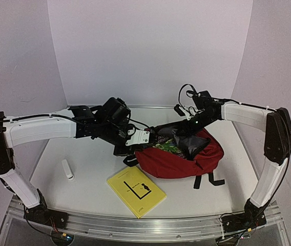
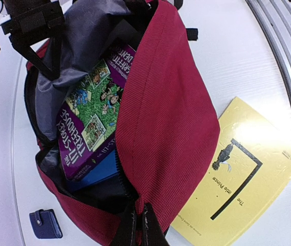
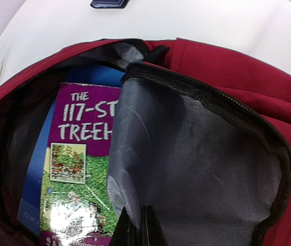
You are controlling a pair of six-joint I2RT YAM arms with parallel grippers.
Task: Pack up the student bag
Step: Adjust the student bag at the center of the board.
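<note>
The student bag (image 1: pixel 179 159), dark red, lies open on the table. My left gripper (image 2: pixel 139 225) is shut on a fold of its red outer fabric at the end of the zipper; from above the left gripper (image 1: pixel 130 152) is at the bag's left end. My right gripper (image 3: pixel 139 228) is shut on the blue-grey lining (image 3: pixel 196 169) and holds it up, and in the top view the right gripper (image 1: pixel 186 128) is over the bag's far rim. Inside lie a purple and green book (image 2: pixel 91 118) and a blue book (image 2: pixel 97 174) under it.
A yellow book (image 1: pixel 136 190) lies on the table in front of the bag, partly under the bag's edge in the left wrist view. A small white object (image 1: pixel 67 169) lies at the left. A small blue wallet (image 2: pixel 45 224) sits beside the bag.
</note>
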